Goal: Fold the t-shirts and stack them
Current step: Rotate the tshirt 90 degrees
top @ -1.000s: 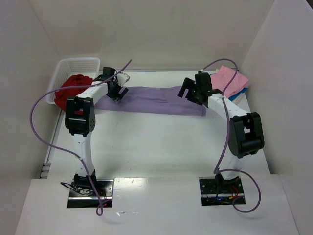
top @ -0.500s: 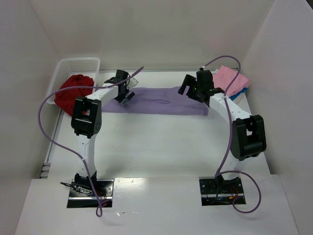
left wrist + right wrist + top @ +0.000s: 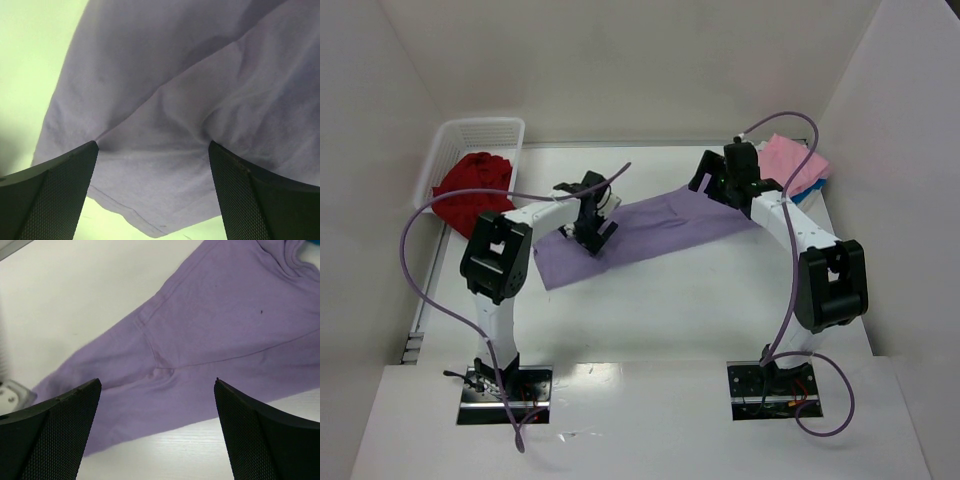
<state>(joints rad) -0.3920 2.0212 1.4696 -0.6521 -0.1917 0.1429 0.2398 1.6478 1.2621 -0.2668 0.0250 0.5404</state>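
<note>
**Top external view: lavender shirt laid slantwise, both grippers spread wide**

On the white table [image 3: 650, 320], the lavender purple t-shirt [image 3: 655, 228] is seen flattened into a long band. Its long axis is set on a diagonal, with one end pointed toward the near left and the other toward the far right. Over the near-left part, the left gripper [image 3: 152, 143] is held close above the cloth with its jaws spread wide and nothing clamped; whether the pads touch the fabric cannot be told. Over the far-right end, the right gripper [image 3: 157, 381] is held likewise wide, with nothing gripped. Farther back on the left, the white lattice basket [image 3: 480, 128] is filled by the deep red t-shirt [image 3: 470, 190], which is bunched and bulges over the near rim. In the far-right corner, the pink t-shirt [image 3: 788, 160] is laid on the bright blue t-shirt [image 3: 812, 190].
</note>
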